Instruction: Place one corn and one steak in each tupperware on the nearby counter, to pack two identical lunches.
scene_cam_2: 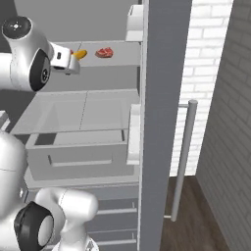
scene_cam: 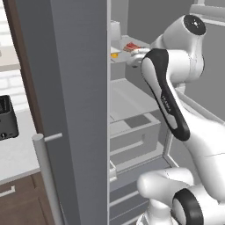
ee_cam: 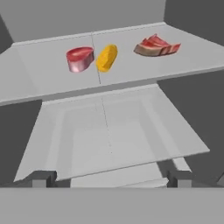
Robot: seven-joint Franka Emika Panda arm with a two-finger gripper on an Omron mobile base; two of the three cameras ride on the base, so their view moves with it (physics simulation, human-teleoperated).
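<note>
the open fridge (scene_cam_2: 98,127) holds the food on its upper shelf (ee_cam: 52,74). the gripper (ee_cam: 109,178) hangs in front of that shelf, jaws spread wide, holding nothing. on the shelf, the flat steak (ee_cam: 156,46) lies right of the corn (ee_cam: 106,57); the round steak (ee_cam: 80,59) sits just left.

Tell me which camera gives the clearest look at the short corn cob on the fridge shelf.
The hand view: the corn cob lies unobstructed between the pink steak chunk and the marbled steak slab. In the right base view it is small, beside the wrist; in the left base view, a speck.
</note>
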